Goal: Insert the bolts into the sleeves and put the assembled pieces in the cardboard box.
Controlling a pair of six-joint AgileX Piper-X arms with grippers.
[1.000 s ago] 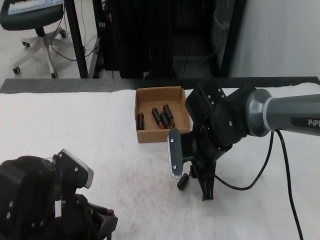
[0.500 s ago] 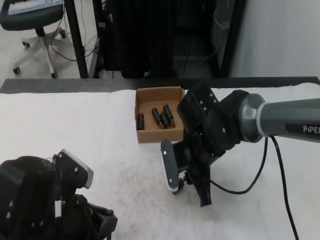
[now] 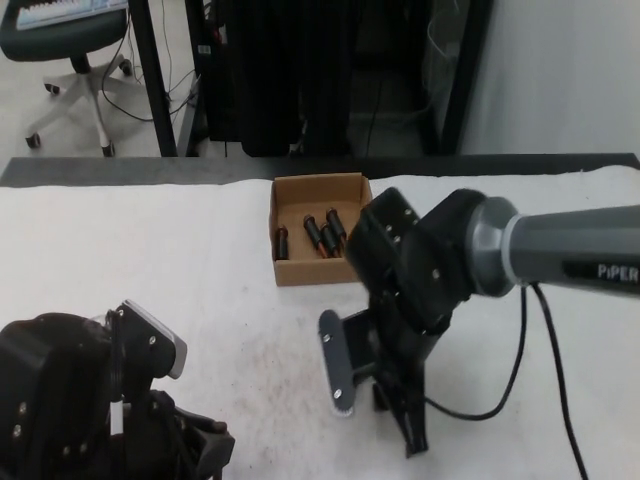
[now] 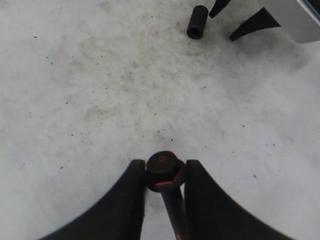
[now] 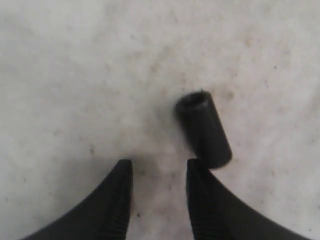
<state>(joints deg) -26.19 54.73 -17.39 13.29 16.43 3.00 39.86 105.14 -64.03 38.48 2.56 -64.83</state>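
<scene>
Bolt (image 4: 171,197), dark, hex-headed, sits clamped in left end effector (image 4: 164,168).

A lab — white-covered bench (image 3: 150,240), office chair (image 3: 60,40) (black racks (image 3: 290,80) behind).

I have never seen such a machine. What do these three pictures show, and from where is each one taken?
These are two robot arms working at a white bench. The high view looks down from behind them. The other two pictures come from a camera on each arm's wrist. The left gripper is shut on a bolt. The right gripper is open, low over the bench, and a black sleeve lies beside one of its fingers. Farther back stands a cardboard box with several dark pieces inside.
</scene>
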